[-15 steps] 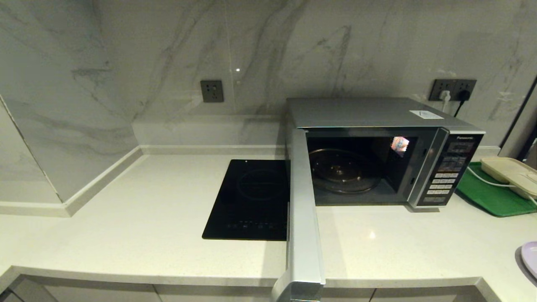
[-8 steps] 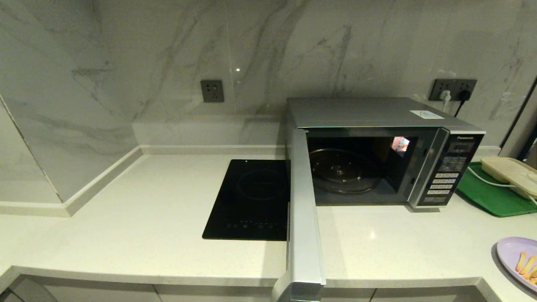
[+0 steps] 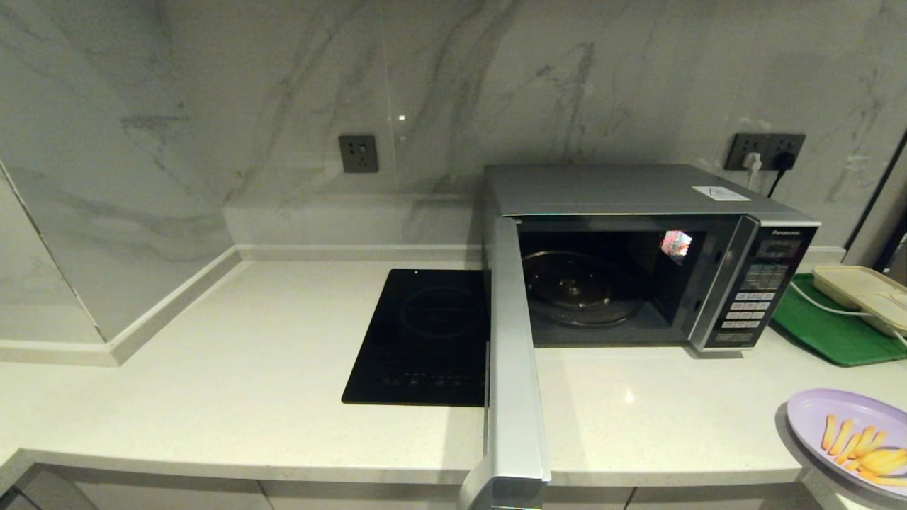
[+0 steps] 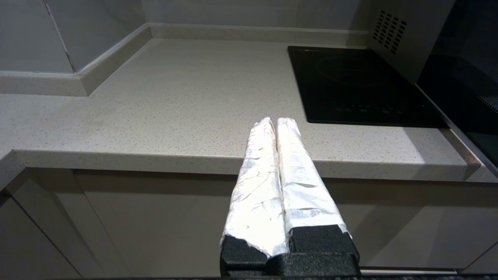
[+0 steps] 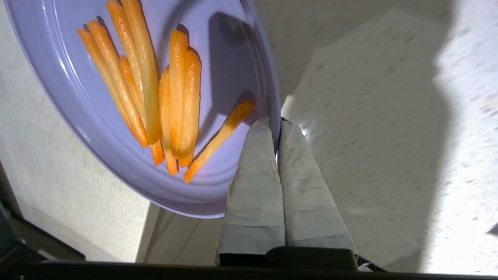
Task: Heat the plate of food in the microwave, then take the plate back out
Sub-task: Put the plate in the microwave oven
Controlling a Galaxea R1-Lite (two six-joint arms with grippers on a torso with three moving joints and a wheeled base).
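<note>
The silver microwave (image 3: pixel 638 198) stands on the counter with its door (image 3: pixel 510 368) swung wide open toward me. Inside lies only the glass turntable (image 3: pixel 581 289). The lavender plate of food (image 3: pixel 843 435) with orange-yellow sticks (image 5: pixel 155 89) hangs above the counter's front right corner. My right gripper (image 5: pixel 277 123) is shut on the plate's rim (image 5: pixel 272 97); it is out of the head view. My left gripper (image 4: pixel 275 121) is shut on nothing, held up in front of the counter edge, left of the cooktop.
A flat black cooktop (image 3: pixel 425 333) is set into the counter left of the microwave. A green tray (image 3: pixel 829 329) with a cream box (image 3: pixel 861 294) sits to the microwave's right. The open door juts past the counter's front edge (image 3: pixel 283 464). Cables run from a wall socket (image 3: pixel 769 152).
The plate of food has moved leftward into the head view from the right edge, carried by the right gripper. The microwave and left arm have not moved.
</note>
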